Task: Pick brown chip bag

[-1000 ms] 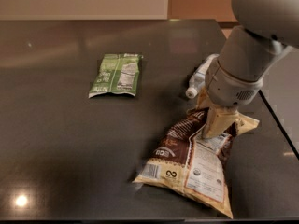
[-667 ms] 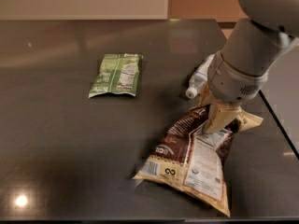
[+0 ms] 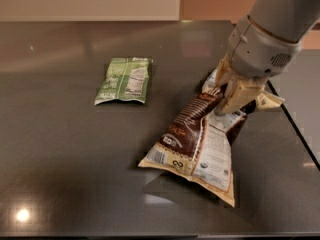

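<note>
The brown chip bag [image 3: 195, 141] is dark brown and cream with a white label. It hangs tilted from its upper end at the right of the dark table, with its lower end near the surface and a shadow beneath it. My gripper [image 3: 227, 101] comes down from the upper right. Its cream fingers [image 3: 239, 95] are pinched on the bag's top end.
A flat green packet [image 3: 124, 80] lies on the table [image 3: 60, 149] to the left of the bag, well apart from it. A bit of a clear plastic bottle [image 3: 209, 82] shows behind the gripper. The table's right edge [image 3: 295, 124] runs close beside the arm.
The arm has risen with the bag's top end in its fingers. The bag's lower end has come up off the table.
</note>
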Robot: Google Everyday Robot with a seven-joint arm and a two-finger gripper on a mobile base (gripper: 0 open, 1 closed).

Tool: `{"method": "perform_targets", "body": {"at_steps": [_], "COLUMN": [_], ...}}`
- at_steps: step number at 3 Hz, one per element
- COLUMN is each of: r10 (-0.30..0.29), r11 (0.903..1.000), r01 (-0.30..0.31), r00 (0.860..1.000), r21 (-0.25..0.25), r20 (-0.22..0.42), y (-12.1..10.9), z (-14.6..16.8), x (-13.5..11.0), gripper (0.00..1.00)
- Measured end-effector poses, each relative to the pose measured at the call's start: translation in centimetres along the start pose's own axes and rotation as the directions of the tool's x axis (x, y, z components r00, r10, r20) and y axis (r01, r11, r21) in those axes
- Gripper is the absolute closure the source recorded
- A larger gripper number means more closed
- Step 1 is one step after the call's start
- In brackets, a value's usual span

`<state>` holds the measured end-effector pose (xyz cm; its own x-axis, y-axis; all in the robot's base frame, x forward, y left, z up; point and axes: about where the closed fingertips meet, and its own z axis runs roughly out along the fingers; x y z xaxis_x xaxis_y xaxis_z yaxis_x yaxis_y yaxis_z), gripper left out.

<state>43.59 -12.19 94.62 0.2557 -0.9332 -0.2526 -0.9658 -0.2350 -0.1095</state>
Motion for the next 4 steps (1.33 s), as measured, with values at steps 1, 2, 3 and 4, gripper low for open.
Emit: {"method": "perform_targets", "body": {"at_steps": [1, 2, 3, 4], "r10": [-0.019, -0.041, -0.048, -0.052], "r11": [0.9984, 0.9912, 0.9851, 0.9772], "r01": [0.016, 0.026, 0.022, 0.018], "r00": [0.998, 0.993, 0.988, 0.986], "r21": [0.055, 0.13, 0.17, 0.211], "r20": [0.062, 0.113, 0.15, 0.156], "y": [-2.4, -4.9, -6.1, -7.0], "z": [-3.9, -7.2, -9.0, -9.3], "x": [-1.1, -2.1, -2.6, -2.9], "gripper": [1.0, 1.0, 1.0, 1.0]}}
